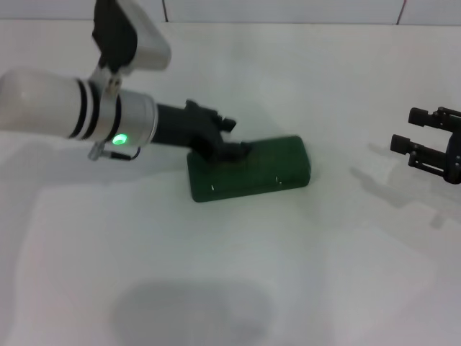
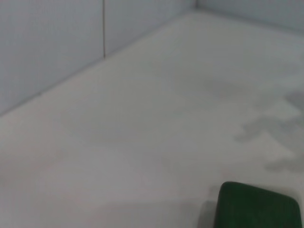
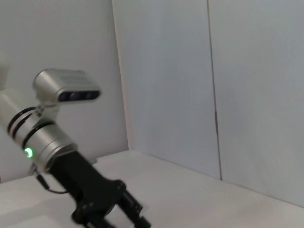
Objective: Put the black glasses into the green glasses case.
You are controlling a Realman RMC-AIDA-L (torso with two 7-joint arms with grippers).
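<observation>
We saw the left gripper [image 1: 232, 150] near the middle of the head view, its dark fingertips resting on the upper left part of the lid of the green glasses case [image 1: 270, 173]; those fingers were partly apart. The case lay closed on the white table [image 1: 238, 288], just right of the frame's centre, its long side slanting slightly up toward the right. In the left wrist view a rounded green corner of the case [image 2: 256, 206] filled the lower right. The black glasses showed in none of the views. At the right edge of the head view, well apart from the case, the right gripper [image 1: 425, 140] hung with its fingers spread.
</observation>
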